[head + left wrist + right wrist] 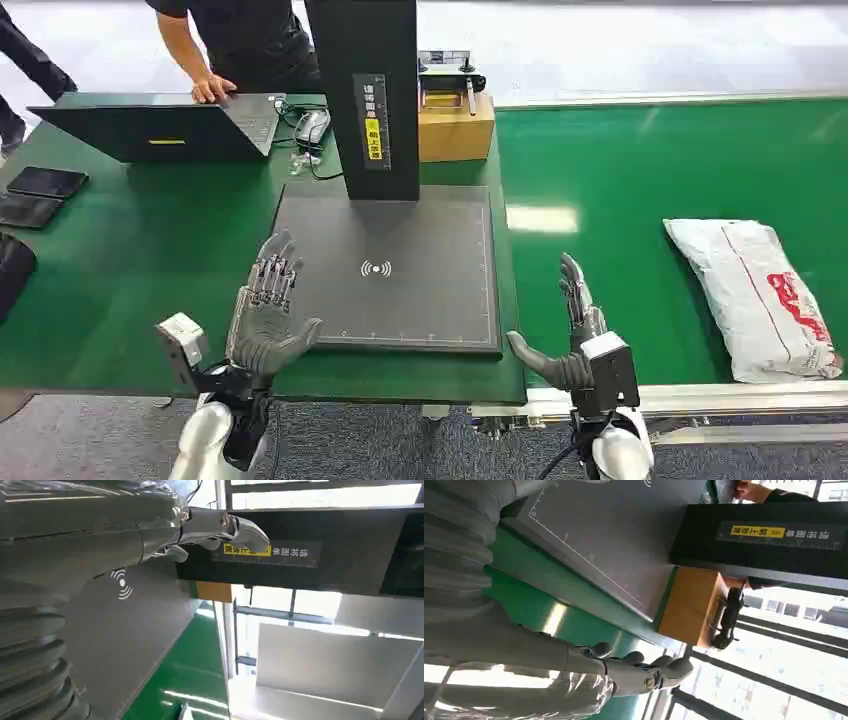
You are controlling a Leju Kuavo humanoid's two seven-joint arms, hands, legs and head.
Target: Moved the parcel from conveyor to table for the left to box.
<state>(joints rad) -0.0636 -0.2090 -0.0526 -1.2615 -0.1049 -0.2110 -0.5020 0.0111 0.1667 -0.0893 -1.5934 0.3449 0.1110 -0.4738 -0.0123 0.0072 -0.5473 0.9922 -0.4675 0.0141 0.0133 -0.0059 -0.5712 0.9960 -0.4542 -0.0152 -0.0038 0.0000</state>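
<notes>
Right robot hand: fingers spread and straight, thumb out, holding nothing. It hovers over the near edge of the conveyor belt, palm turned inward; probably a ready pose for the parcel, which lies well apart to its right.
Left robot hand: fingers apart and extended, nothing held. It sits at the near left corner of the scanning pad, seemingly parked to receive whatever lands on the desk.
Desk: green top on the robot's left, butting against the belt; the stated drop zone for the parcel.
Scanning pad: dark grey plate with a wireless mark at centre and ruled edges, lying flat on the desk between the two hands; judged to be where the parcel gets read before boxing.
Parcel: white poly mailer with red print, lying flat on the belt at the right, untouched; the move to the desk is not yet done.
Scanner column: black upright post with a yellow label, rising from the pad's far edge.
Cardboard box: tan, behind the pad next to the column, a dark tool on top.
Laptop: open at the far left of the desk.
Person: a hand resting on the laptop keyboard, likely monitoring the run.
</notes>
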